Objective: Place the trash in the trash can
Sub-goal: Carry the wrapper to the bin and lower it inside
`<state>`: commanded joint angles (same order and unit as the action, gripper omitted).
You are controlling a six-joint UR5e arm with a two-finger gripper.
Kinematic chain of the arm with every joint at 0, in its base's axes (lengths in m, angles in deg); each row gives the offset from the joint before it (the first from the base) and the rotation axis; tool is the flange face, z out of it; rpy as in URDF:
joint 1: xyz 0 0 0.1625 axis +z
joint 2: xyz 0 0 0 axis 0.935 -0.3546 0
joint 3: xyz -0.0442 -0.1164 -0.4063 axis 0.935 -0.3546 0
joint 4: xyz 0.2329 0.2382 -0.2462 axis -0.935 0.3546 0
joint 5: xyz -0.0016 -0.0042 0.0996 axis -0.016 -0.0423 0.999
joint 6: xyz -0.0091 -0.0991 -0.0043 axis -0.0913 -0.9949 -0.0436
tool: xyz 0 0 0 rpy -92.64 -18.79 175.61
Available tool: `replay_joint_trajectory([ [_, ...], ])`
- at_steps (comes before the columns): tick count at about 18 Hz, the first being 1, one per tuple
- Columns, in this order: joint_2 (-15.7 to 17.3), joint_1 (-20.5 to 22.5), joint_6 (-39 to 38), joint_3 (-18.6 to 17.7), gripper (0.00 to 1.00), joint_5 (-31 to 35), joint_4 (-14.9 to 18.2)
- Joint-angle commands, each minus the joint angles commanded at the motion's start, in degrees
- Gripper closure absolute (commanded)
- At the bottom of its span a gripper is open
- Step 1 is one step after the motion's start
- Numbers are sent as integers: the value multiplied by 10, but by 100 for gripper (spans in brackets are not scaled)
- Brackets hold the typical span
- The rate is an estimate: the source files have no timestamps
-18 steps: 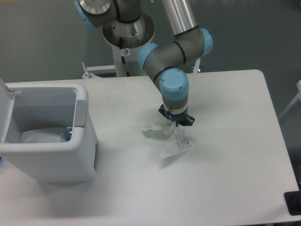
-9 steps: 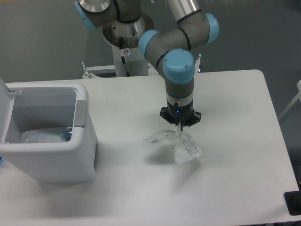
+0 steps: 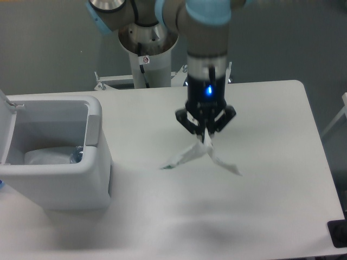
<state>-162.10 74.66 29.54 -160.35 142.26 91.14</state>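
My gripper [image 3: 205, 136] hangs above the middle of the table, shut on the thin white plastic wrapper [image 3: 199, 155]. The wrapper dangles below the fingertips in two limp flaps, clear of the tabletop. The trash can [image 3: 92, 179], a pale grey bin with its lid swung open, stands at the left edge of the table, well to the left of the gripper. Inside it lies the clear plastic bottle [image 3: 54, 156], of which the blue cap end shows.
The arm's base column [image 3: 147, 54] rises behind the table's far edge. The white table [image 3: 271, 206] ends close on the right and at the front. A dark object [image 3: 339, 234] shows at the lower right corner.
The gripper has risen with the wrapper, lifting it off the table. The wrapper now hangs free under the fingers instead of lying on the surface.
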Motion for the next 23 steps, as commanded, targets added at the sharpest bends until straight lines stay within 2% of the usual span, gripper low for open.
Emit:
replay_joint_trajectory([
  [3, 26, -47, -1, -11, 100, -16, -1],
  [5, 19, -76, 8, 4, 100, -17, -5],
  [7, 6, -109, 65, 7, 100, -17, -5],
  [8, 0, -133, 104, 6, 100, -17, -4],
  [11, -9, -182, 128, -4, 100, -17, -5],
  [15, -15, -203, 156, -9, 100, -16, 0],
  [18, -13, -223, 162, -29, 100, -15, 0],
  [23, -14, -232, 175, -57, 100, -13, 2],
])
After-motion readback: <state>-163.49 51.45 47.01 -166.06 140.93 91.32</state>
